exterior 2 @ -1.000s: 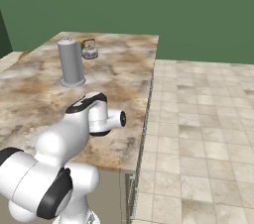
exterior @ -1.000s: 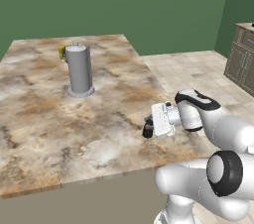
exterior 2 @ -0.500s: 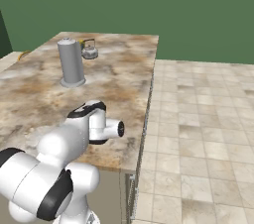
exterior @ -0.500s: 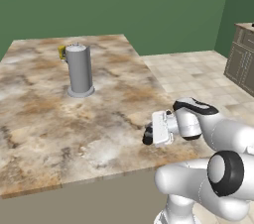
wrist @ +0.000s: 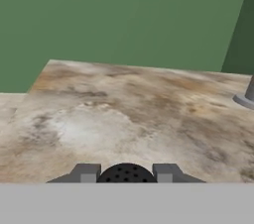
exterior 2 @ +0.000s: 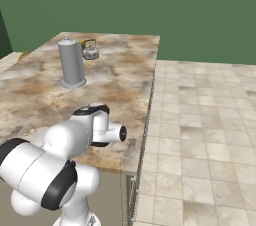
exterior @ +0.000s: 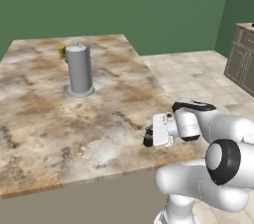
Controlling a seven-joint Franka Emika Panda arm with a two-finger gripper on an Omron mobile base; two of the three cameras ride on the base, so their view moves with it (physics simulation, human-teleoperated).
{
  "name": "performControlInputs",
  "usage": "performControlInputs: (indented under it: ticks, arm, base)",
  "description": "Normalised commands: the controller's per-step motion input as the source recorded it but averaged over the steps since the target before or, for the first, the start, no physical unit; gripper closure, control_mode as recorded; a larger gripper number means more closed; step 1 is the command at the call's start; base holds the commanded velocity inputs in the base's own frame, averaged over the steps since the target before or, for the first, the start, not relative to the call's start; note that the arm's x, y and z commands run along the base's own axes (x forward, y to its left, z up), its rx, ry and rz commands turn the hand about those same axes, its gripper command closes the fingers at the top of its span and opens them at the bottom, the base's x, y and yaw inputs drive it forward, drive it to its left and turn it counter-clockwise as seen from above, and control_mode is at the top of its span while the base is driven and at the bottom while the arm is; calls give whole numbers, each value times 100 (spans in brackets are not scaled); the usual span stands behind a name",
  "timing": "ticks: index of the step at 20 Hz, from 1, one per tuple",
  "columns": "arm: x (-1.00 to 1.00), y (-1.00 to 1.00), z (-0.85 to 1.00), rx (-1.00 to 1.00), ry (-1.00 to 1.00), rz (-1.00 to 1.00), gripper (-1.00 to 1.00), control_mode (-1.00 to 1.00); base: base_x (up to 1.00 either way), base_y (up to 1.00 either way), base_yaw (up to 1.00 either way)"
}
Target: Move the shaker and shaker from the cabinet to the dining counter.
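My gripper (exterior: 148, 137) hangs low over the near right part of the dining counter (exterior: 49, 119), close to its front edge. It is shut on a small black shaker (wrist: 126, 173). In the hand view the shaker's dotted rounded top sits between the two grey fingertips (wrist: 86, 172), with the marbled dining counter (wrist: 124, 114) stretching ahead. From the left base view the shaker shows as a dark lump (exterior: 148, 140) at the white hand's tip, just above the stone. In the right base view my own arm covers the hand above the dining counter (exterior 2: 120, 70). The cabinet is out of view.
A tall grey metal cylinder (exterior: 79, 71) (exterior 2: 71, 63) stands mid-counter, its base at the hand view's right edge (wrist: 246, 98). Behind it are a small kettle (exterior 2: 90, 50) and a yellow item (exterior: 61, 52). A grey-brown floor cabinet (exterior: 241, 59) stands far right across the tiled floor.
The hand has sunk a little toward the counter top with the shaker in it, and the arm has folded lower. The cylinder and the base have not moved.
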Motion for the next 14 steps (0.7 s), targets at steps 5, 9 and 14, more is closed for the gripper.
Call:
performControlInputs:
  ticks: [5, 9, 14]
  arm:
    - [0, 0, -33, 0, 0, -4, 100, -100]
    - [0, 0, -34, 0, 0, -5, 100, -100]
    - [0, 0, -32, 0, 0, -5, 100, -100]
  base:
    - [0, 0, 0]
    - [0, 0, 0]
    - [0, 0, 0]
